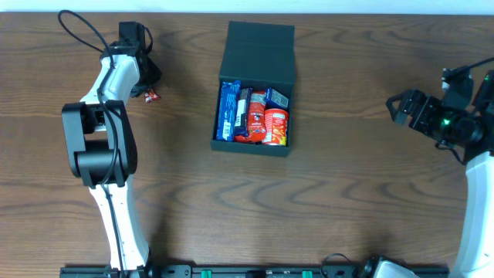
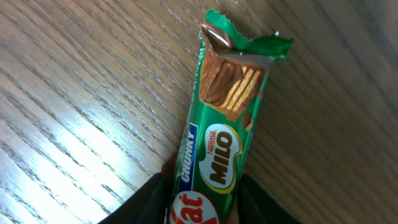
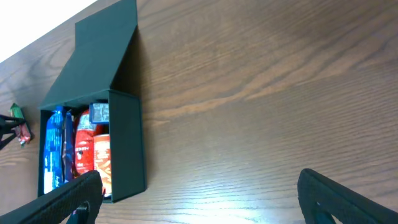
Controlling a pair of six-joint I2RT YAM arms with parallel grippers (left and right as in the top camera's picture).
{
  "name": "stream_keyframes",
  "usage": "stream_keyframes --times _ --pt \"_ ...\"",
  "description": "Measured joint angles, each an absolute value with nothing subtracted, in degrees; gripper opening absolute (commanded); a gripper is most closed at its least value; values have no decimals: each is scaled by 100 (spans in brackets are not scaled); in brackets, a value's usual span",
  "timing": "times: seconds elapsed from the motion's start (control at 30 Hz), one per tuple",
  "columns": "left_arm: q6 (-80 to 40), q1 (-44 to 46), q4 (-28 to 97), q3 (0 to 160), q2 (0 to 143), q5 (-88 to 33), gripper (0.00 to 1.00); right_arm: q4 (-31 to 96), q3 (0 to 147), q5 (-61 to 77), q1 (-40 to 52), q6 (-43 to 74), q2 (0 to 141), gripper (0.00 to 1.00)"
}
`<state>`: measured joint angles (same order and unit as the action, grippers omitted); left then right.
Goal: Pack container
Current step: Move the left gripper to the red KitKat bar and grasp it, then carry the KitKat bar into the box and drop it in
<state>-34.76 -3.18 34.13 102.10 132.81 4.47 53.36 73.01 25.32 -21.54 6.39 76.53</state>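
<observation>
The dark teal-grey container point(image 1: 255, 54) stands open at the table's middle back, its flap lid folded back. Inside lie a blue packet point(image 1: 229, 110), a red packet point(image 1: 256, 116) and an orange-red packet point(image 1: 275, 126). It also shows in the right wrist view point(image 3: 127, 149). My left gripper point(image 1: 147, 83) is at the far left back, closing on a green KitKat Milo bar point(image 2: 221, 146) that rests on the wood. My right gripper point(image 1: 405, 108) is open and empty at the right edge, well away from the container.
The wooden table point(image 1: 347, 193) stretches around the container. The left arm's base point(image 1: 100, 147) stands at the left front. The right arm point(image 1: 475, 193) rises along the right edge. A black rail point(image 1: 255, 270) runs along the front edge.
</observation>
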Motion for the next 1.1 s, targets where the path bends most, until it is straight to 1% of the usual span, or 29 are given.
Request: stream_keyframes --times 0.1,0.17,0.3,0.53,0.7,0.87,1.0,1.1 --pt "-3472 -316 3457 10210 13281 447 33 5336 7301 2532 -2154 639 7653 99" --pt "-3459 -316 3487 10210 13281 447 29 5336 7301 2532 -2154 639 7653 99" --pt "-3409 -318 3581 10215 13281 449 25 5336 7301 2532 -2154 639 7653 99" --pt "-3310 -316 3922 10254 13196 351 24 5325 7301 2532 -2154 639 7653 99" --pt "-2941 -176 3988 10254 12549 165 24 5157 7301 2532 -2154 646 7655 99" --pt "-2423 493 4128 10280 11662 73 24 4960 7299 2532 -2154 657 7655 99" --pt "-2220 1282 4499 10311 11559 -150 24 4897 7301 2532 -2154 657 7655 99" --pt "-2088 1806 4523 10311 11607 -180 24 4860 7299 2532 -2154 655 7655 99"
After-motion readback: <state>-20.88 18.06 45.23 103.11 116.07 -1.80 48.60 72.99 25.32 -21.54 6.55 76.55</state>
